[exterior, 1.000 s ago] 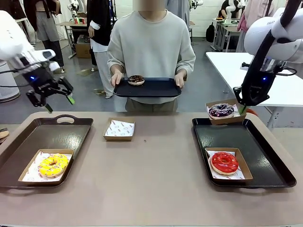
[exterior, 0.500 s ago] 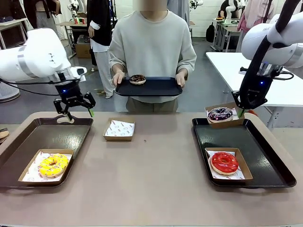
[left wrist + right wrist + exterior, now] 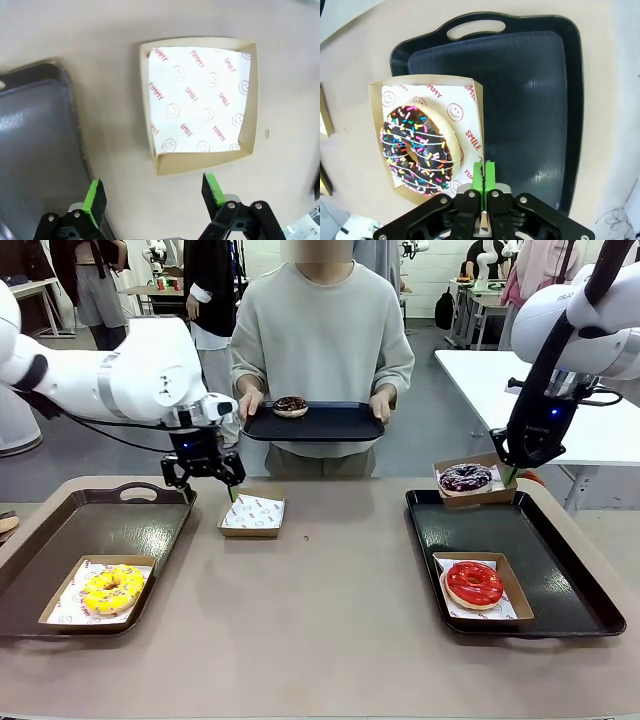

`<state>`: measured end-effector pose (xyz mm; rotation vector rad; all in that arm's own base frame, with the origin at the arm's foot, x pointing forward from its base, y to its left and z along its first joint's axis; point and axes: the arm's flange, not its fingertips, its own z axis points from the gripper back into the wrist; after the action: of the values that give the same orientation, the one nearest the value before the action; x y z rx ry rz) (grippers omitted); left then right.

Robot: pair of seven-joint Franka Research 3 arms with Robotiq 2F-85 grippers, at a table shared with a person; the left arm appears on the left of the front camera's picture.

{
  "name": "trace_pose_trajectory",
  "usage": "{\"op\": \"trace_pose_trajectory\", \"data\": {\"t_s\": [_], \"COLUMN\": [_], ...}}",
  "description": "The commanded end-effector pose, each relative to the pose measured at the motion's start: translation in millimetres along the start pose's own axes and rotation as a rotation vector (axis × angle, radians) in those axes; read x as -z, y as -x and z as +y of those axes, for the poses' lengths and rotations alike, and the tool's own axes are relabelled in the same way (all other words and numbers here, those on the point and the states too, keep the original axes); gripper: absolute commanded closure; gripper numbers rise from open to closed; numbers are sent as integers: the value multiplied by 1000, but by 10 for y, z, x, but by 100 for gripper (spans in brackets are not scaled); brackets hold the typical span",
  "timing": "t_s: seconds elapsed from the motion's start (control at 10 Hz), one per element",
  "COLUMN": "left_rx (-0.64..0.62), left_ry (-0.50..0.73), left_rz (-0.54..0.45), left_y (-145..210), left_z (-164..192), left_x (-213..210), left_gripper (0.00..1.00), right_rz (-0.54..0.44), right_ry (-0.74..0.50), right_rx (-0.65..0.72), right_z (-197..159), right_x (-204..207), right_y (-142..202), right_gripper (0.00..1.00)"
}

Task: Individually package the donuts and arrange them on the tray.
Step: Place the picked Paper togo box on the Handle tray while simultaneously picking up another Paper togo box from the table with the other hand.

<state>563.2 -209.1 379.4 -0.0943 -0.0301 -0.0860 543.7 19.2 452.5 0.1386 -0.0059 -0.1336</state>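
Nearest me, the yellow donut (image 3: 111, 588) sits boxed at 5 o'clock on the left tray (image 3: 100, 525). The glossy red donut (image 3: 473, 583) sits boxed at 6 o'clock on the right tray (image 3: 480, 525). Both trays are dark, shiny plastic with rounded corners and a handle slot.

Farther out, my left fingers (image 3: 93, 196) are spread wide above the matte beige counter (image 3: 320, 640), near the empty box (image 3: 200, 102) at 11 o'clock, not touching it. It is shallow brown card with flared walls, lined with white paper printed with red smileys. My right fingers (image 3: 484, 175) are clenched on the thin card rim of the box (image 3: 470, 95) carrying the dark donut (image 3: 417, 147), which is striped white and sprinkled. I hold it above the right tray's 11 o'clock corner. Beyond, a person holds a tray (image 3: 340, 425) with the bare brown donut (image 3: 290, 406).

I judge two donuts done and the third in hand over its tray. Next, my right arm should carry the box inward over bare tray floor at 12 o'clock of the red one, lower it level, then let go. Card bends, so go gently. The brown donut will need the empty box.
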Motion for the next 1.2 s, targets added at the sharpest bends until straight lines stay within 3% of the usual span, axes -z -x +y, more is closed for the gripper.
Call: {"op": "trace_pose_trajectory", "data": {"t_s": [0.0, 1.1], "left_rx": [0, 21], "left_ry": [-19, 1], "left_rz": [-29, -11], "left_y": [-162, -90], "left_z": [-90, -103], "left_x": [88, 138], "left_gripper": [0, 0], "right_rz": [4, 4], "right_ry": [1, 1], "right_rx": [1, 1], "right_z": [-6, -6], "right_x": [-16, -16], "right_y": [16, 16], "right_gripper": [99, 99]}}
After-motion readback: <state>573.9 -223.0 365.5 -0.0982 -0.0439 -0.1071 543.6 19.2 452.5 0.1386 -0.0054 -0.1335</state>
